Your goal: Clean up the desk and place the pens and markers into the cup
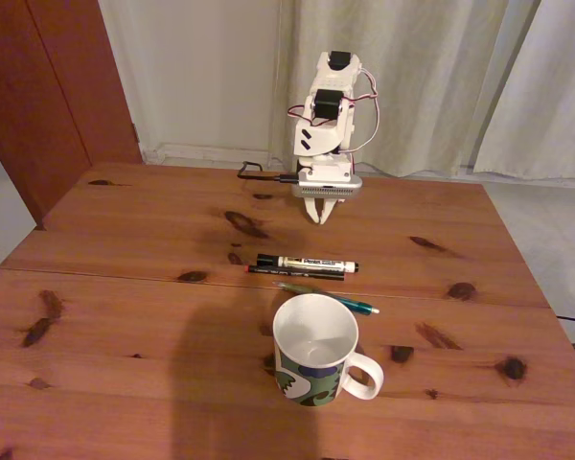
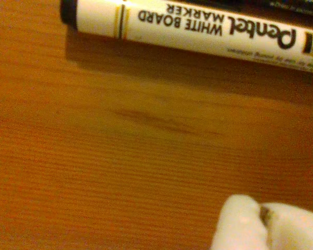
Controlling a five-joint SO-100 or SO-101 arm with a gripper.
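Fixed view: marker (image 1: 307, 263) at 12 o'clock of cup (image 1: 315, 351), well apart; gripper (image 1: 317, 218) beyond, jaws shut.

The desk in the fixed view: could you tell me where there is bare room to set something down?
The desk is bare left of the cup, out to the left edge, and on the right beyond the cup's handle. Behind the seam, both sides of the arm's base are free. It is crowded mid-table, where the white marker, black pen and teal pen lie between pincer and cup.
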